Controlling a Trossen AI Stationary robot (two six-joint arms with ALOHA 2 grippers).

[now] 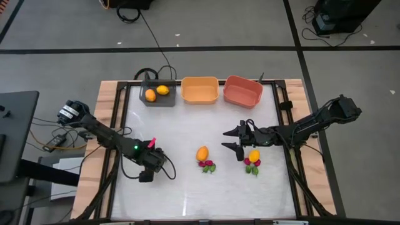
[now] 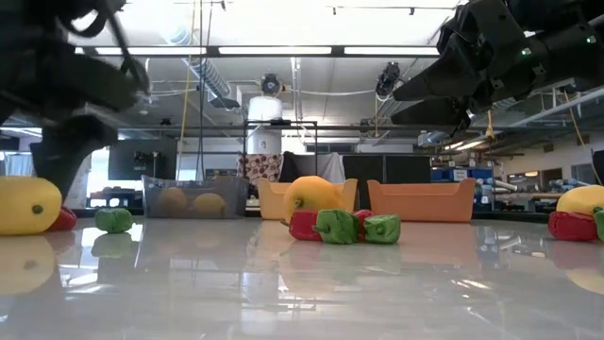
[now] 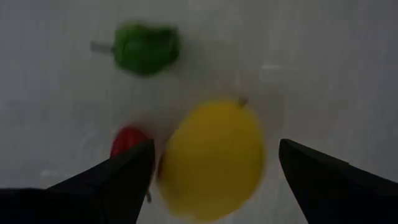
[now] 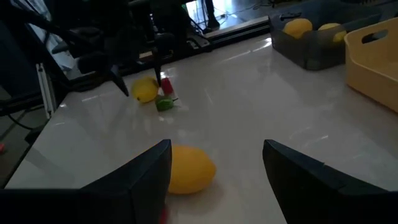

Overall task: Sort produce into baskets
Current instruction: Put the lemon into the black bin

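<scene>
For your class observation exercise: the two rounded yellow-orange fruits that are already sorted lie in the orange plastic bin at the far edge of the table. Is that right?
Not quite. The two rounded yellow-orange fruits lie in the dark grey plastic bin, not the orange plastic bin, which holds nothing visible. The high view shows this; the bins do stand along the far edge of the table.
</scene>
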